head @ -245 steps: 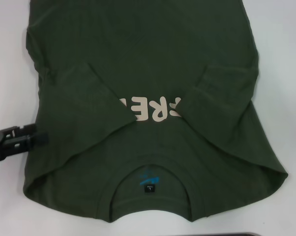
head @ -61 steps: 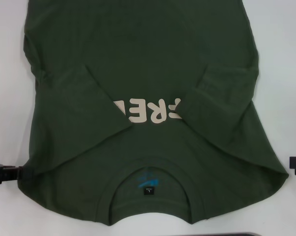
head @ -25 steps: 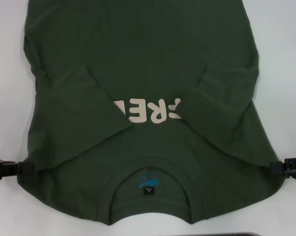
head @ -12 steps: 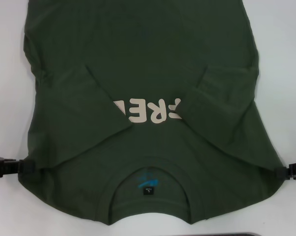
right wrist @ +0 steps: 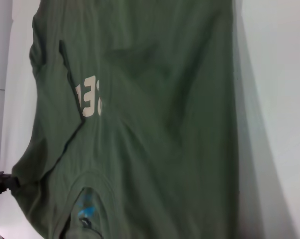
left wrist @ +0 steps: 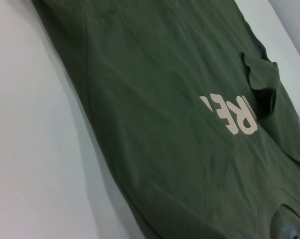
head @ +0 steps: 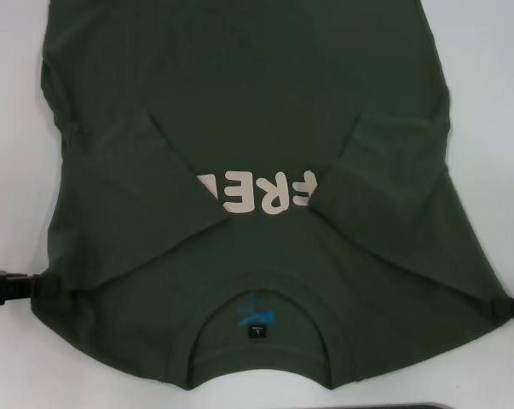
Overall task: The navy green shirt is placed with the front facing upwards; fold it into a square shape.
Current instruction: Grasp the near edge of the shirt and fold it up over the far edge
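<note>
Both grippers: the left gripper (head: 35,288) and the right gripper (head: 502,308) sit at opposite side edges of the large dark olive-green cotton T-shirt (head: 257,111), each level with the shoulder line just above its collar.
Gripper state: each black tip meets the cloth edge, and the fingers are nearly shut on the fabric (the wrist views show only cloth and table, plus one black gripper tip at the cloth edge in the right one).
Why placed so: judged from the task, this symmetric stance at the two shoulder corners suits lifting the collar end and carrying it over toward the hem, halving the length.
Sleeves: both are already folded inward over the chest, their cuffs ending on either side of the cream chest lettering (head: 265,192) and hiding part of it; that leaves the body as a rough rectangle.
Shirt location: it lies flat, front up, on the plain white table (head: 9,170), filling the middle of the head view.
Pointing: the ribbed crew neck (head: 261,345), with its small dark neck label (head: 257,327), lies nearest the robot; the hem runs out of view on the far side.
Long axis: collar to hem, straight away from the robot.
Progress: sleeve folds appear done; the lengthwise fold is not yet made.
</note>
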Action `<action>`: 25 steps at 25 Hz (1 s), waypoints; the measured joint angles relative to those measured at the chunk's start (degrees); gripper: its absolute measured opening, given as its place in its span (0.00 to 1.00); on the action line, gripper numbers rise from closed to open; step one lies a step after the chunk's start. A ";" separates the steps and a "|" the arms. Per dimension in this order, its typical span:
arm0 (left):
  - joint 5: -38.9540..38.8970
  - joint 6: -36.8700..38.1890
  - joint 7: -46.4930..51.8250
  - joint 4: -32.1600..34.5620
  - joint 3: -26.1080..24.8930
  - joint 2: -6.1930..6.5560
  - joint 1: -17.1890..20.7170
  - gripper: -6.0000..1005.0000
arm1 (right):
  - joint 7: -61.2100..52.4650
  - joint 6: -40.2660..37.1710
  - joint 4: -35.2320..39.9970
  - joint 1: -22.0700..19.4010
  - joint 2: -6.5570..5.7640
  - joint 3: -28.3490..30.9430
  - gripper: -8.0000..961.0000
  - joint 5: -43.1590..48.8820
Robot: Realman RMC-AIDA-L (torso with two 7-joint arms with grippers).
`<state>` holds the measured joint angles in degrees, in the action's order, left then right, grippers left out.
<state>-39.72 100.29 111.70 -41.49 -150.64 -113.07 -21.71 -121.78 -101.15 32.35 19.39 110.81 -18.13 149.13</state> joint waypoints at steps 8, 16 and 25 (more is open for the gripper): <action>0.92 3.91 0.54 -0.21 0.35 1.18 0.15 0.07 | 4.42 -1.97 0.14 -3.78 -0.43 4.12 0.05 -0.12; 4.28 6.21 0.70 -0.28 0.17 1.80 0.43 0.07 | 6.84 -3.65 0.25 -6.65 -0.94 7.57 0.05 -0.09; 5.92 7.59 0.70 -0.34 0.12 1.81 0.72 0.07 | 8.04 -5.14 0.27 -7.99 -1.73 10.55 0.05 -0.01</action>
<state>-33.80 107.88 112.41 -41.83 -150.52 -111.26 -20.99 -113.74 -106.29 32.61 11.40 109.08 -7.58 149.12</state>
